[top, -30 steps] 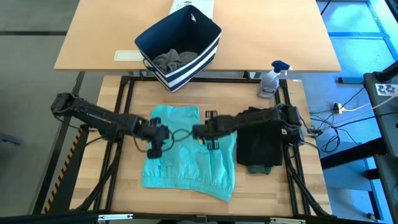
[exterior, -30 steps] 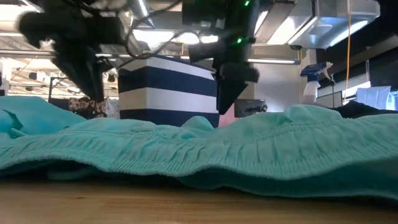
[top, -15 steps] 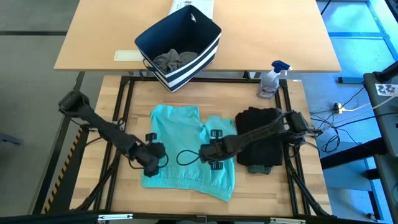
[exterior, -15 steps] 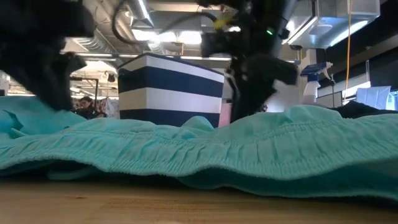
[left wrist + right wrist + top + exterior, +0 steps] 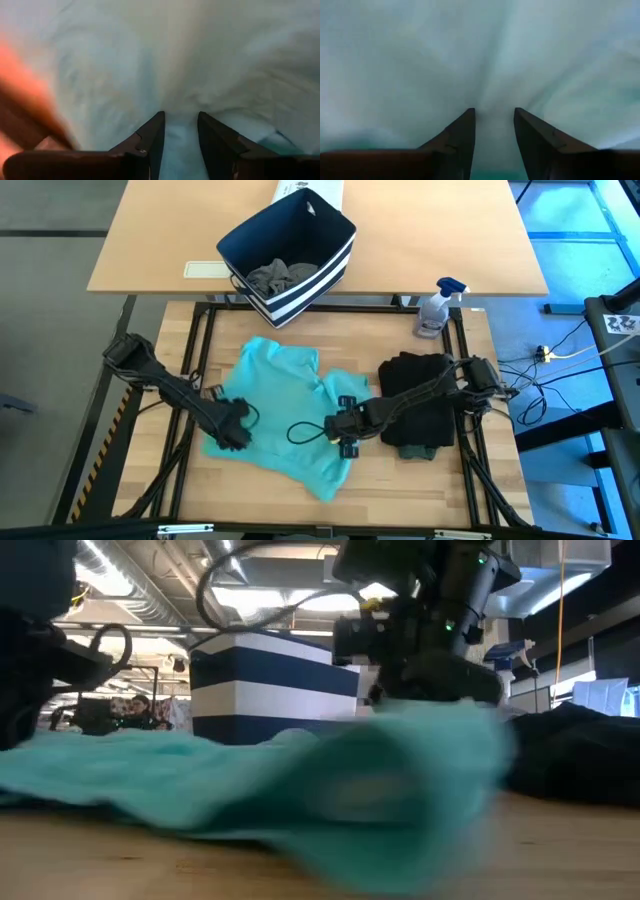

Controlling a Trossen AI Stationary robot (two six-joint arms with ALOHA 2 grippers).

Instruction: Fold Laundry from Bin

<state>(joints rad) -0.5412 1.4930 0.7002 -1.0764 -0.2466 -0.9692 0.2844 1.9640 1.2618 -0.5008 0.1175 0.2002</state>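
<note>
Here, in the high view, the teal piece (image 5: pixel 285 420) lies crumpled on the slatted desk (image 5: pixel 420 480), near its middle. The left tool (image 5: pixel 232 436) sits at the cloth's 8 o'clock edge and the right tool (image 5: pixel 345 432) at its 4 o'clock edge. A pile of black laundry (image 5: pixel 418 412) lies at 3 o'clock from the teal piece, under the right arm. The bin (image 5: pixel 290 252) stands at 12 o'clock on the farther tabletop, with a grey garment (image 5: pixel 280 276) inside. A spray bottle (image 5: pixel 437 307) stands at about 1 o'clock.

In the low view, the teal piece (image 5: pixel 300 775) is lifted on one side below the right tool (image 5: pixel 430 680), and the striped bin (image 5: pixel 275 685) stands behind it.

In the left wrist view, the fingers (image 5: pixel 150 140) are part open over the teal piece (image 5: pixel 200 60).

In the right wrist view, the fingers (image 5: pixel 462 135) are likewise part open over the teal piece (image 5: pixel 485 55).
</note>
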